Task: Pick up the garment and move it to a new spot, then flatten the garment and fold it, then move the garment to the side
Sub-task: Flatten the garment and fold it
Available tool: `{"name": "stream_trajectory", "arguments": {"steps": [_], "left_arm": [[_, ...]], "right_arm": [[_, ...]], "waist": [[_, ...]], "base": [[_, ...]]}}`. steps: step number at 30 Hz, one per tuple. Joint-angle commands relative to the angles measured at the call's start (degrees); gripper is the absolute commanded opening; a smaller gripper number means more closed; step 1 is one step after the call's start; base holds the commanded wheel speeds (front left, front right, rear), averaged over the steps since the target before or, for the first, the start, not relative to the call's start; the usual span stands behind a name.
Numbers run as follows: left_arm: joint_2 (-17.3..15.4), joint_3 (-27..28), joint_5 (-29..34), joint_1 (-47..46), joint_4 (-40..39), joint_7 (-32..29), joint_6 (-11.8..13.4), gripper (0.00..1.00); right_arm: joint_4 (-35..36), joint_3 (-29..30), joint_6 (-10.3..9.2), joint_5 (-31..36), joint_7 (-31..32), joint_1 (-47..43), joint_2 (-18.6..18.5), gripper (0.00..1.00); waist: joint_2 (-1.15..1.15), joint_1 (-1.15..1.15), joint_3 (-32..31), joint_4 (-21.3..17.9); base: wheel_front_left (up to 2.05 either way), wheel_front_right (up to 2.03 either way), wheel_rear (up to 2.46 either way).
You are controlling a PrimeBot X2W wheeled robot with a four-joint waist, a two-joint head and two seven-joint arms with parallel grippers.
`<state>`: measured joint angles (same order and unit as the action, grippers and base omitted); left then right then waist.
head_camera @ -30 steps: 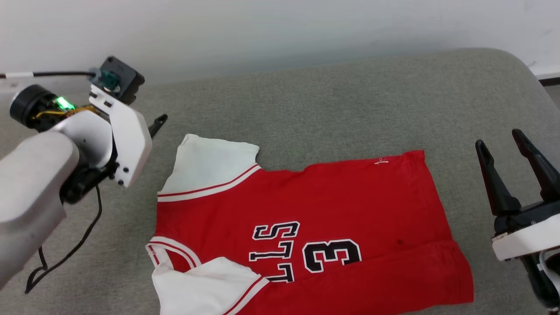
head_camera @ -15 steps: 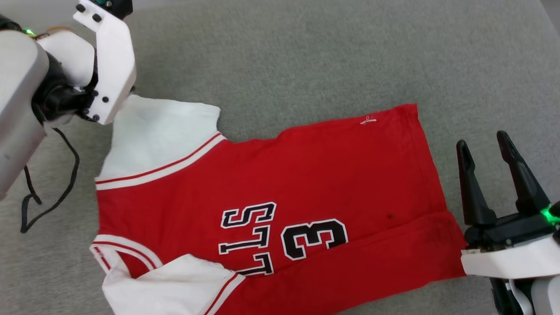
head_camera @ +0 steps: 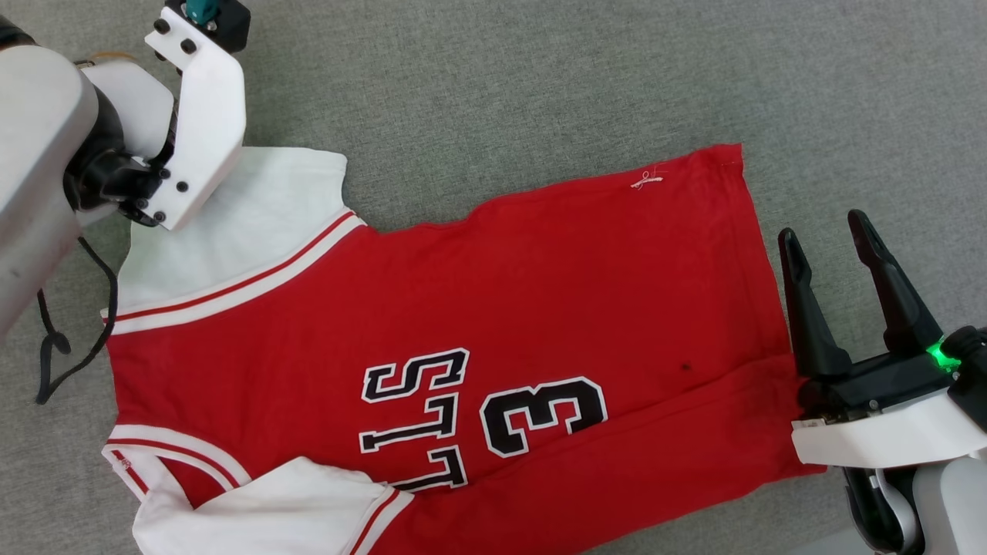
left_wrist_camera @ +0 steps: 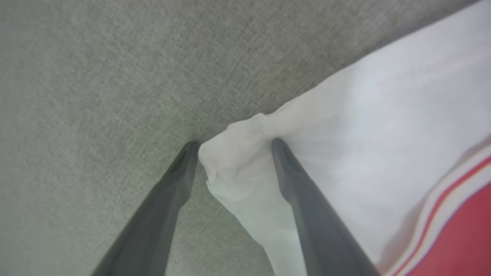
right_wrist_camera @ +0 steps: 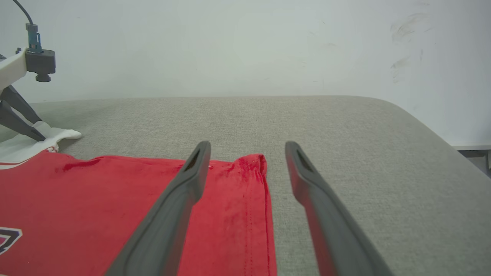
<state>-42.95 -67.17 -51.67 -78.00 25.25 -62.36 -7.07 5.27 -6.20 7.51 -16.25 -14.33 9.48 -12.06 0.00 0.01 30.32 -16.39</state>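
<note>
Red jersey T-shirt (head_camera: 463, 308) lay spread on grey cushion (head_camera: 540, 77), collar left. Left gripper (left_wrist_camera: 234, 147) stood open, straddling far white sleeve (left_wrist_camera: 345, 134) corner. Right gripper (head_camera: 825, 229) was open beside hem (head_camera: 759, 254). Fabric looked soft, light and limp, likely best pinched at corners.

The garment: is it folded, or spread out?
Spread out. The garment lies open on the grey surface with its number 3 showing; only the near side with its white sleeve is turned onto the body.
</note>
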Motion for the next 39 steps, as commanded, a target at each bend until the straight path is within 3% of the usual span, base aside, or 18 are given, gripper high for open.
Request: {"name": "stream_trajectory", "arguments": {"steps": [1, 9, 16, 19, 20, 29, 33, 39], "left_arm": [[-0.71, -1.84, 0.04, 2.66, 1.08, -0.21, -0.01, 0.00], [-0.46, -1.02, -2.00, 3.38, -0.53, 3.61, -0.22, 0.00], [0.22, -0.54, -3.53, 5.83, -3.85, 9.71, -0.28, 0.00], [-0.23, -1.14, -3.02, 6.51, -6.48, 12.06, -0.31, 0.00], [-0.27, -1.43, -3.00, 7.28, -9.30, 14.21, -0.30, 0.00], [0.24, -2.09, -1.88, 7.45, -15.36, 17.84, -0.31, 0.00], [1.04, -2.10, -1.53, 6.54, -16.40, 18.79, -0.31, 0.00], [1.88, -2.49, -0.99, 5.19, -17.23, 19.81, -0.31, 0.00]], "right_arm": [[-0.39, 0.01, -0.05, -0.67, -0.37, 0.87, -0.27, 1.00], [-1.07, 0.89, -0.05, -0.08, -0.62, 2.84, -3.02, 1.00], [0.49, 4.23, -0.05, -0.16, 4.52, 8.29, -11.14, 1.00], [0.82, 2.88, -0.05, -1.12, 11.34, 11.19, -16.24, 1.00], [0.86, -0.07, -0.05, -3.30, 19.85, 14.32, -21.67, 1.00], [-2.89, -13.70, -0.05, -15.62, 48.60, 24.51, -33.93, 1.00], [-4.74, -20.40, -0.05, -20.05, 58.48, 28.81, -36.97, 1.00], [-10.36, -25.18, -0.05, -26.05, 69.76, 34.16, -35.90, 1.00]], "waist": [[0.00, -0.01, -0.04, 0.06], [0.00, -0.01, -4.08, 1.34], [0.00, -0.01, -9.48, 3.83], [0.00, -0.01, -10.86, 5.17], [0.00, -0.01, -11.62, 6.56], [0.00, -0.01, -10.83, 10.35], [0.00, -0.01, -9.55, 11.91], [0.00, -0.01, -7.23, 13.81]], "base": [[0.00, 0.00, 0.00], [0.00, 0.00, 0.00], [0.00, 0.00, 0.00], [0.00, 0.00, 0.00], [0.00, 0.00, 0.00], [0.00, 0.00, 0.00], [0.00, 0.00, 0.00], [0.00, 0.00, 0.00]]}}
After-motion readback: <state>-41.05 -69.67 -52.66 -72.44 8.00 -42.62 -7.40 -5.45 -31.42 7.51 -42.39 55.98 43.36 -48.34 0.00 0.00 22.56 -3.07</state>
